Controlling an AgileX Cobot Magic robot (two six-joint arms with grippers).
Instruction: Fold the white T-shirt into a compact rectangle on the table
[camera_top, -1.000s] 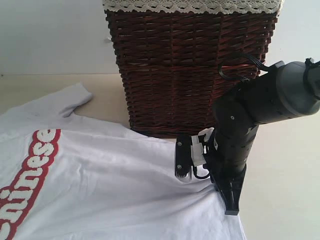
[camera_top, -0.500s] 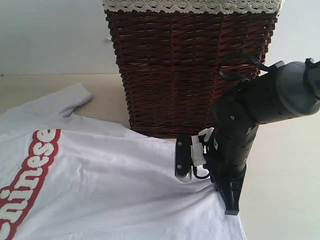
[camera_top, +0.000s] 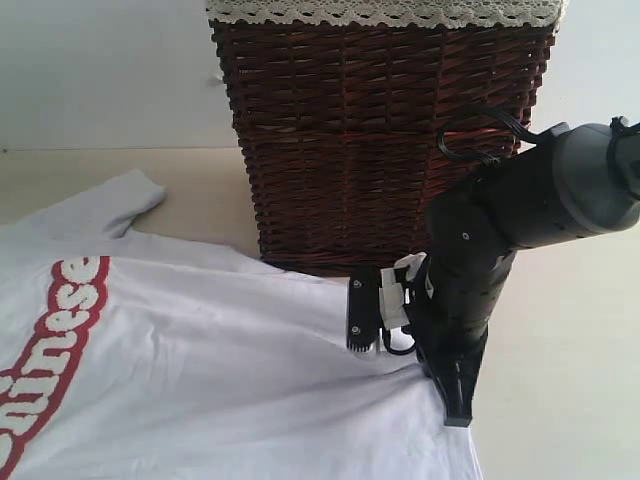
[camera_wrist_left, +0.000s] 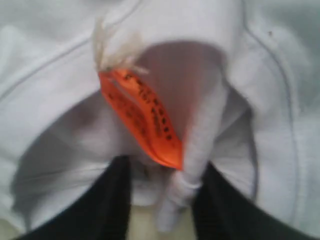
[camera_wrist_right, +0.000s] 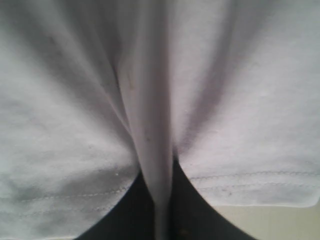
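Broad pale desk (camera_top: 570, 380) underneath everything, and the white T-shirt (camera_top: 220, 380) lies spread flat across it, red-outlined lettering (camera_top: 50, 330) running off the near left edge. Behind the shirt stands the dark brown wicker basket (camera_top: 380, 130), upright, its base touching the shirt's far edge, lace trim (camera_top: 380, 12) around the top; its inside is hidden from here. The right arm (camera_top: 520, 210) angles down in front of the basket, and the right gripper (camera_wrist_right: 160, 210) is closed, pinching a ridge of the hem. The left gripper (camera_wrist_left: 160, 210) is closing on a bunch of shirt cloth, the orange tag (camera_wrist_left: 142, 117) dangling just above.
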